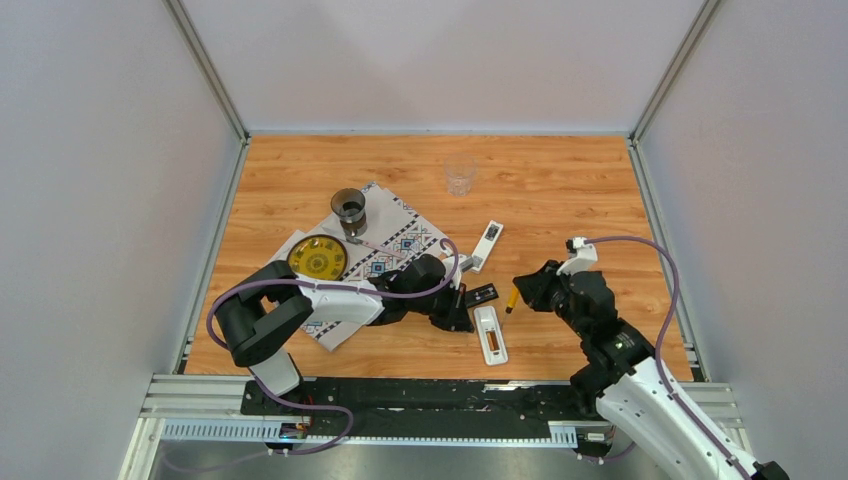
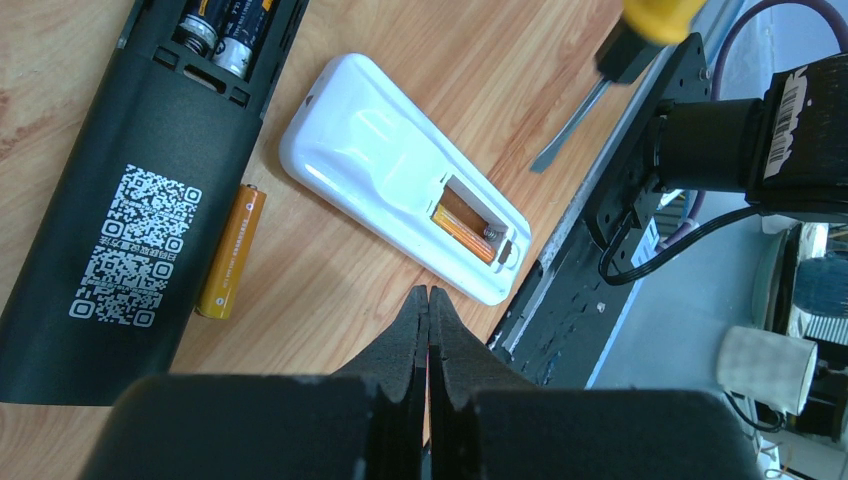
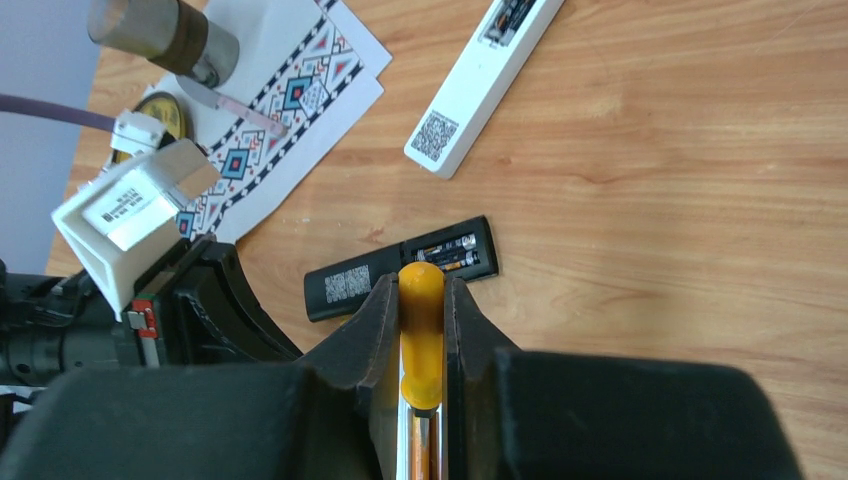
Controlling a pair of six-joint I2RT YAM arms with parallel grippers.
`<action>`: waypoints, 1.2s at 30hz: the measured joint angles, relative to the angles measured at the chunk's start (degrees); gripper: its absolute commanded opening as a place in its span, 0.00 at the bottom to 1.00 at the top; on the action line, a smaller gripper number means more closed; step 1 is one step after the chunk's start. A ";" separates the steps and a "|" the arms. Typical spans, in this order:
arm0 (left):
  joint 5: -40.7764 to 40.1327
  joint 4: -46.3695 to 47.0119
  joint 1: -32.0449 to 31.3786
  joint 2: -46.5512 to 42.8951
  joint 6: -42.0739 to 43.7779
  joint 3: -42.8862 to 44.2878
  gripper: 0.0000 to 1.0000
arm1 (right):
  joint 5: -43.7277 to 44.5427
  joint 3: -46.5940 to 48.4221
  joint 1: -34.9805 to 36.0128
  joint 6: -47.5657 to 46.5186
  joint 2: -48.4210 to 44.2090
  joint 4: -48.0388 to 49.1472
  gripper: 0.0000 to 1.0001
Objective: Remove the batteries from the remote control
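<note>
Broadly, the worktop (image 1: 560,200) carried a patterned mat (image 1: 400,235) on its left half and three remotes around its middle.

My left end effector (image 2: 428,300) hovered low over the worktop near the near edge, its fingers pressed together with nothing between them. My right end effector (image 3: 422,290) was clamped on the orange handle of a screwdriver (image 3: 421,320), blade pointing down and clear of the wood.

The black remote (image 2: 150,200) lay face down just beyond the left end effector, its cover off and two cells (image 2: 215,35) seated in its bay. A white remote (image 2: 400,190) lay closest to the near edge, back up and bay open. A second white remote (image 1: 487,243) sat farther in, toward the centre of the worktop.

One orange battery (image 2: 231,250) lay loose on the wood between the black remote and the near white one, just beside the black one. Another orange battery (image 2: 465,228) sat inside the white remote's bay against its spring.

I judged the step in hand to be levering out that seated battery. The next move called for lowering the blade tip into the bay at the battery's end and prying gently upward. The white remote looked light enough to skid, so I would have steadied it with the idle left end effector.
</note>
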 measured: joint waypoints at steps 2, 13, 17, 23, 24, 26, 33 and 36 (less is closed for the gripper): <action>0.00 0.00 0.00 0.02 -0.02 0.00 0.00 | 0.02 -0.39 1.22 0.42 1.57 0.31 0.00; 0.00 -0.11 -0.37 2.38 -0.02 0.02 0.00 | 1.75 -1.49 5.22 1.97 6.73 3.02 0.00; 0.02 -0.15 -0.90 3.06 -0.04 0.42 0.00 | 3.34 -1.95 6.08 2.56 7.69 3.39 0.00; 0.04 -0.11 -1.55 3.30 -0.33 0.76 0.00 | 5.40 -2.62 7.15 3.61 8.76 4.31 0.00; 0.04 -0.09 -1.66 3.41 -0.42 0.76 0.00 | 5.57 -2.78 7.21 3.93 8.96 4.74 0.00; 0.04 -0.13 -1.92 3.80 -0.52 0.92 0.00 | 5.73 -3.37 7.37 4.55 9.35 6.10 0.00; 0.13 0.00 -2.21 5.81 -1.09 1.55 0.00 | 6.05 -4.22 7.39 7.28 12.50 9.66 0.00; 0.26 0.00 -2.21 6.51 -1.40 1.64 0.00 | 5.92 -4.22 7.39 8.26 13.42 10.23 0.00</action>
